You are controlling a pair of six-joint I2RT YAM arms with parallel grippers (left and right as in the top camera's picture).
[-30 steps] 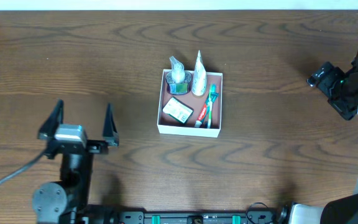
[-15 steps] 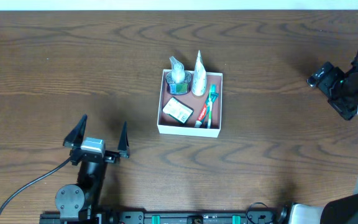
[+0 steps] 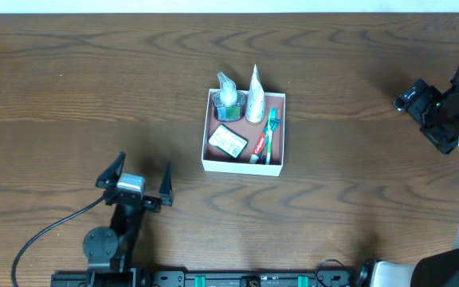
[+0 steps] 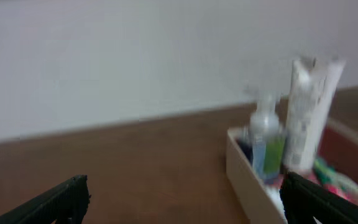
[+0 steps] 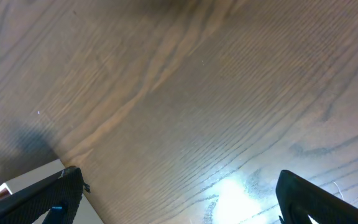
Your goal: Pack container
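Note:
The container (image 3: 241, 167), a square white-walled box with a reddish-brown inside, sits mid-table. It holds a small bottle (image 3: 228, 97), a white tube (image 3: 254, 100), a green-white packet (image 3: 229, 142) and a toothbrush (image 3: 271, 131). My left gripper (image 3: 140, 177) is open and empty, raised above the table, well left of the box. Its blurred wrist view shows the jaws (image 4: 185, 199) wide apart, with the box wall (image 4: 247, 177), the bottle (image 4: 265, 140) and the tube (image 4: 306, 112) ahead on the right. My right gripper (image 3: 429, 104) is open and empty at the far right (image 5: 179, 193).
The brown wood table (image 3: 94, 80) lies all around the box. A black cable (image 3: 46, 227) trails from the left arm toward the front left. A pale corner (image 5: 11, 183) shows at the lower left of the right wrist view; I cannot tell what it is.
My left arm has come down and shifted right, its gripper still open. The right arm and the box's contents have not moved.

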